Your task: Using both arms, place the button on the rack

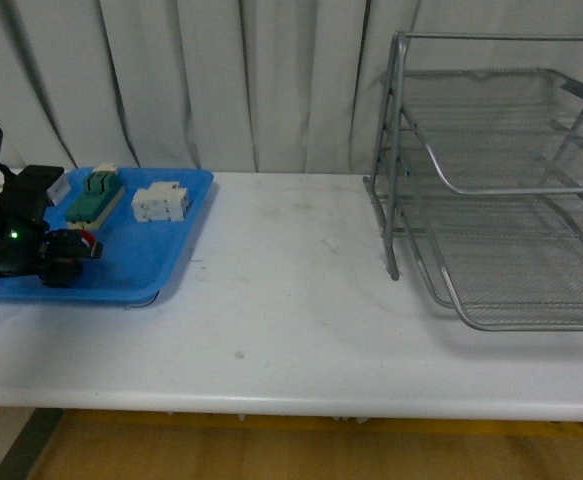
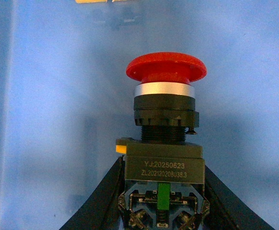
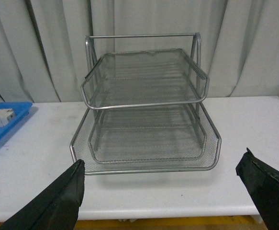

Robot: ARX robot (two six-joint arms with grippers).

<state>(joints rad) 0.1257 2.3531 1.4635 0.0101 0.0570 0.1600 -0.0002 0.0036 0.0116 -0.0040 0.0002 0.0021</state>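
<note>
The left gripper [image 2: 164, 196] is clamped on the button [image 2: 165, 91]. Its two black fingers [image 2: 103, 191] press the flat sides of the dark body. The button is over the blue tray [image 1: 203, 195], near its front edge. I cannot tell if it is lifted off the tray.

The button's long way runs from the body out to the red cap. The cap points away from the wrist, on the side toward the rack [image 1: 491, 190].

I think it should go straight up first, slowly, so it clears the tray's edge. Keep squeezing the body, not the round cap.

The rack stands well apart, on the right. The right gripper [image 3: 170, 191] is wide apart, holds nothing and faces the rack.
</note>
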